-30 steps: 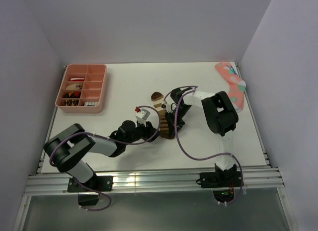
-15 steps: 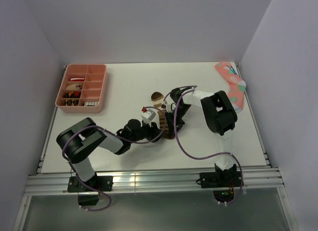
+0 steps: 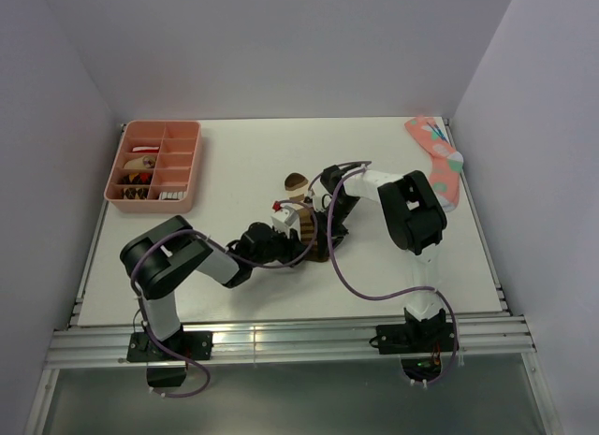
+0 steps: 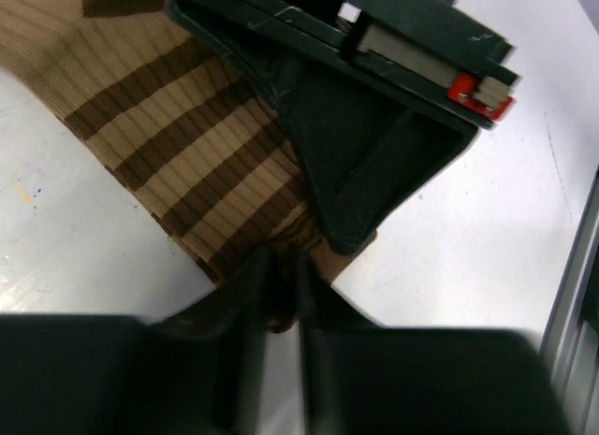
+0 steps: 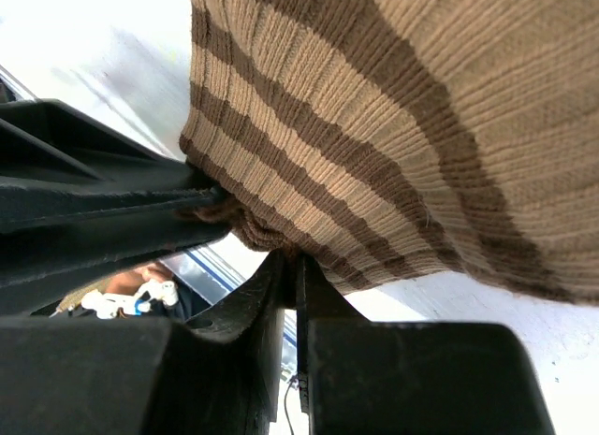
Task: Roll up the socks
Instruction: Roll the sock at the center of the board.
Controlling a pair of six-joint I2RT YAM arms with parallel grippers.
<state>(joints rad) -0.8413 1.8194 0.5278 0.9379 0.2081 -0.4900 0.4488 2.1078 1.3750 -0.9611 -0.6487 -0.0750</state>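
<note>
Gripping one end of the brown-and-tan striped sock, the left claw has its two fingers clenched on a bunched fold of the ribbed fabric, as seen from the left wrist camera. The right claw meets it from the opposite side. Its fingers are pressed nearly together on the same rumpled edge, with a sliver of knit caught between their tips. The two claws sit just beside each other, almost touching, near the middle of the white table. From overhead, the sock runs away from the arms toward the back wall. Its rounded toe end lies flat on the table beyond the claws, while the pinched end is hidden under them. In the wrist views the stripes run across the sock's width, and the held end is puckered where the fingers bite. A pink sock with coloured dots lies at the far right corner, well apart from the arms. A pink compartment tray holding small items sits at the far left.
</note>
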